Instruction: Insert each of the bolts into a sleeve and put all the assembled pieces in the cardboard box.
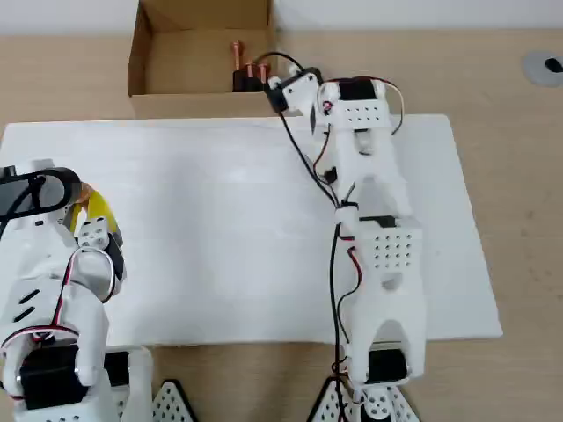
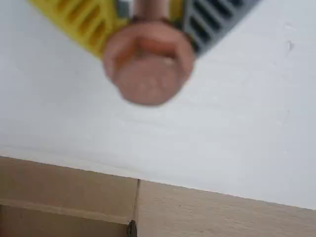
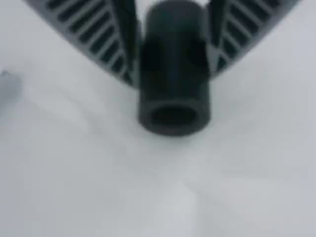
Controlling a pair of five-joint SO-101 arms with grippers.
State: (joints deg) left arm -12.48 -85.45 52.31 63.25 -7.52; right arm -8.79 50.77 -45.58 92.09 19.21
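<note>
In the left wrist view a copper bolt point(image 2: 148, 66) faces the camera head first, and my left gripper point(image 2: 148, 17) is shut on its shank between a yellow finger point(image 2: 79, 19) and a grey one. That gripper point(image 1: 90, 211) hangs over the left end of the white mat point(image 1: 220, 229). My right gripper point(image 3: 174, 69) is shut on a black sleeve point(image 3: 174, 106) whose open bore points outward over a white surface. In the high view the right gripper point(image 1: 286, 92) sits by the near right corner of the cardboard box point(image 1: 141, 61). Copper-and-black assembled pieces point(image 1: 248, 72) lie inside the box.
The mat covers most of the wooden table point(image 1: 510, 132). Black and red cables point(image 1: 308, 163) trail along the right arm. The mat's edge and bare wood point(image 2: 197, 212) show beneath the left gripper. A grey grommet point(image 1: 544, 66) sits at the far right.
</note>
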